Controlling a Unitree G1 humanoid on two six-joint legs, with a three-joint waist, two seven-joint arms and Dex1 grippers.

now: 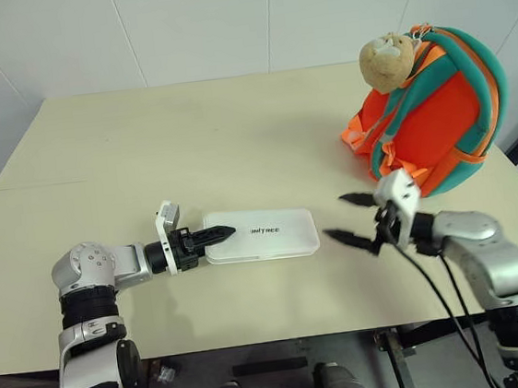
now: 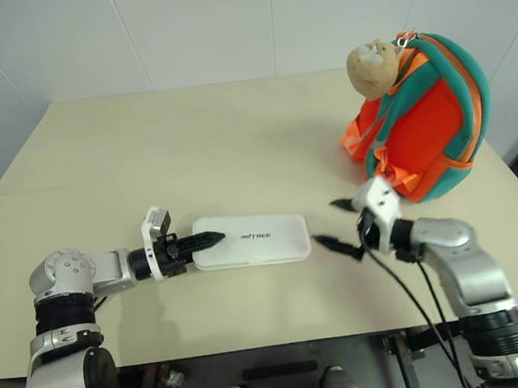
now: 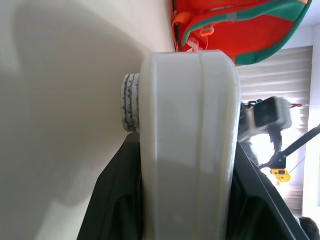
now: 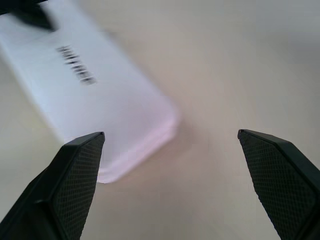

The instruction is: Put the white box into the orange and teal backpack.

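The white box lies flat a little above the tabletop, near the front edge and a little left of centre, its long side running left to right. The left claw has closed over the box's left end: one black finger lies across the lid there, and the left wrist view shows the case's edge wedged between both fingers. Whether the hold is firm enough to lift cannot be told yet.

The right claw hangs just off the box's right end, spread wide and empty, its two fingertips apart from the case. The orange and teal backpack stands upright at the far right of the tabletop, well apart from the box, with a plush toy at its top.

To do this step well, the left claw should seat squarely on the end before any lift, since a long flat case gripped at one end will likely droop or twist. The right claw could steady the free end. The backpack's opening is not visible from here, so the way in needs checking first.
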